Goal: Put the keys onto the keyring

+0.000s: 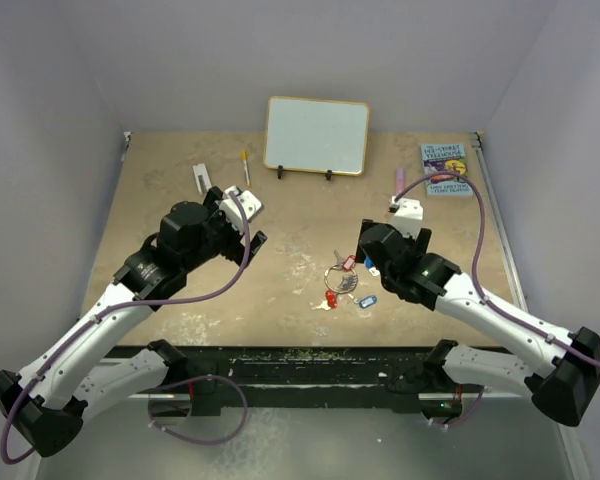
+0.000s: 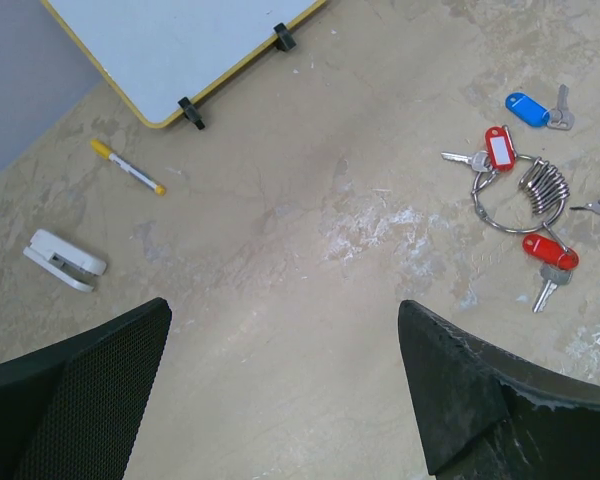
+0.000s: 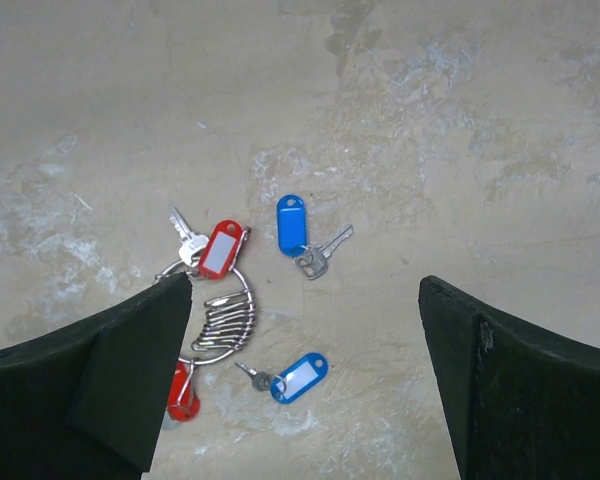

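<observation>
Right pincer (image 3: 305,300) is gaping wide over 2 blue keys (image 3: 292,222); keyring (image 3: 225,318), touching 2 red keys (image 3: 222,248), is lying beside 1 finger. Left pincer (image 2: 285,320) is gaping too, well apart.

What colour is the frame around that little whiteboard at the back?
Yellow. The frame of the whiteboard shows best in the left wrist view.

A mottled beige bench (image 1: 290,235) is shown. The keyring (image 1: 342,276) is laid near its front, with red- and blue-tagged keys (image 3: 293,224) touching or just beside it. Beyond the keyring a whiteboard (image 1: 317,135) is propped; beyond-left, a yellow-capped pen (image 1: 245,166); beyond-right, a book (image 1: 445,168).
</observation>
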{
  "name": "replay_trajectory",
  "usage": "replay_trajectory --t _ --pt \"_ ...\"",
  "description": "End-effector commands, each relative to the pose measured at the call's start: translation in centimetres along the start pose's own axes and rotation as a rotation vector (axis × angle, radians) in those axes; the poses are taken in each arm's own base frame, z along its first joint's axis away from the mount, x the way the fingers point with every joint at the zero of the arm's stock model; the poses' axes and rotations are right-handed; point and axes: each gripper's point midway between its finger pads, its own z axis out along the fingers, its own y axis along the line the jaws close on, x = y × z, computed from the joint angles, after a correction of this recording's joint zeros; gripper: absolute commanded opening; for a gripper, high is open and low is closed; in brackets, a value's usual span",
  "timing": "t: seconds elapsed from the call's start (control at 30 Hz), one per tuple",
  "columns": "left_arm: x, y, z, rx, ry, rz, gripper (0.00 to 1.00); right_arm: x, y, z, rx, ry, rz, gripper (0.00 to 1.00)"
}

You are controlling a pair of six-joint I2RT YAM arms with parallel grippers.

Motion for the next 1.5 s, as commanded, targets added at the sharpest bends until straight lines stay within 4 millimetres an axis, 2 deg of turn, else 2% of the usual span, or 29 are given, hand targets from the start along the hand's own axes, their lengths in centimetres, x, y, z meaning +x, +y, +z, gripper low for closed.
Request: replay_trajectory --t 0.0,0.13,0.23,0.37,0.47,0.6,0.63,0.7,0.73,0.8,0.87,1.03,1.17,1.37,1.47 --pt "-1.0 0.4 0.1 -0.013 -0.041 -0.012 0.98 -1.1 0.0 -0.1 0.043 -0.002 -0.012 0.99" --pt "-0.5 0.3 0.6 -0.007 -0.027 -0.013 0.98 -1.8 -0.8 -0.5 0.070 -0.026 -0.028 1.00" --pt "-0.2 0.3 0.9 -0.006 -0.015 -0.013 0.98 -2.5 -0.9 -1.1 0.017 -0.068 -0.005 1.00" --pt "-0.1 0.7 1.0 -0.018 0.002 -0.029 0.98 -3.9 0.2 -2.8 -0.150 -0.136 0.065 1.00" --pt "-0.1 0.9 1.7 -0.019 0.037 -0.045 0.98 -4.1 1.5 -3.3 -0.233 -0.132 0.004 0.98" --pt "-0.5 0.6 2.7 0.031 0.109 -0.017 0.98 -3.1 3.6 -3.1 -0.275 -0.003 -0.193 0.85" --pt "-1.1 0.6 2.7 0.045 0.109 0.006 0.98 -2.2 4.0 -2.7 -0.276 0.040 -0.248 0.83" --pt "-2.1 1.2 2.9 0.044 0.108 0.089 0.98 -0.5 3.9 -1.7 -0.242 0.110 -0.338 0.80" --pt "-2.4 1.7 3.1 0.030 0.112 0.112 0.98 -0.9 3.9 -1.5 -0.221 0.117 -0.348 0.78" --pt "-2.7 2.2 3.6 0.008 0.099 0.147 0.98 0.2 3.5 -0.7 -0.167 0.160 -0.385 0.75" --pt "-2.0 2.1 4.4 0.010 0.101 0.154 0.98 0.9 3.3 -0.2 -0.141 0.180 -0.404 0.71" --pt "0.7 -0.2 7.2 0.111 0.159 0.156 0.98 2.2 4.4 1.3 -0.154 0.215 -0.498 0.62" --pt "0.7 0.1 8.4 0.094 0.191 0.124 0.98 3.9 5.2 2.3 -0.151 0.290 -0.563 0.53" --pt "0.3 2.9 8.6 -0.063 0.213 0.113 0.97 7.1 5.6 3.1 -0.048 0.465 -0.515 0.56" --pt "0.2 3.9 8.5 -0.115 0.215 0.124 0.97 8.1 6.3 3.5 0.002 0.519 -0.454 0.57"
